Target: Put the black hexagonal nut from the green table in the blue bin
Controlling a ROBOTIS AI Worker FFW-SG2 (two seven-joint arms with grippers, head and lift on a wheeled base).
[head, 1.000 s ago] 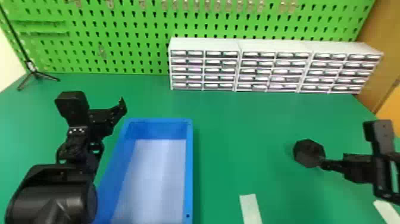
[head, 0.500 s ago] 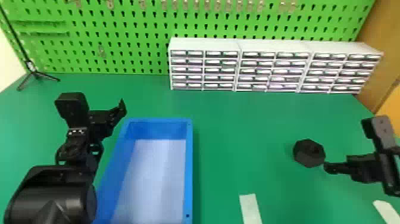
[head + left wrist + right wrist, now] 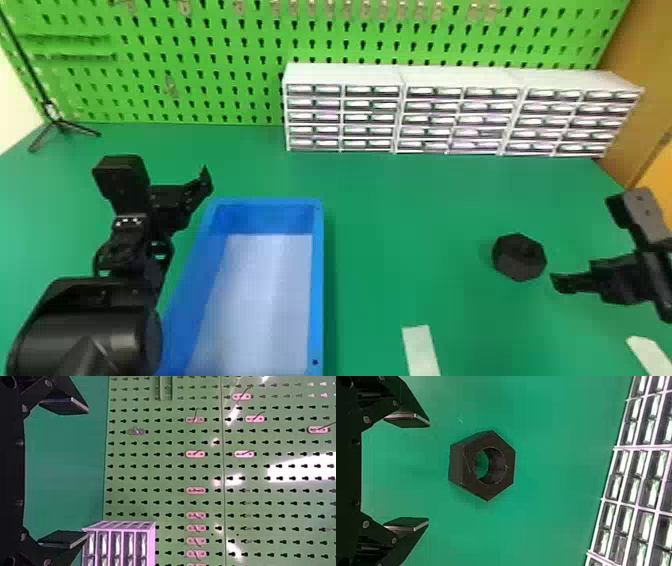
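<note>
Fingers [image 3: 406,419] of the right gripper [image 3: 429,472] stand wide apart and empty near the black nut [image 3: 520,265], which sits on the desk [image 3: 400,225] at the head view's right, so closing short or askew could catch one corner and skid it away.

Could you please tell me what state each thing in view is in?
Black hexagonal nut: flat on the green table, ungripped.
Blue bin: open-topped, nut not yet inside.
Right hand: open and empty, near the nut.
Left hand: open, empty.
Drawer cabinets: upright, drawers apparently shut.
</note>
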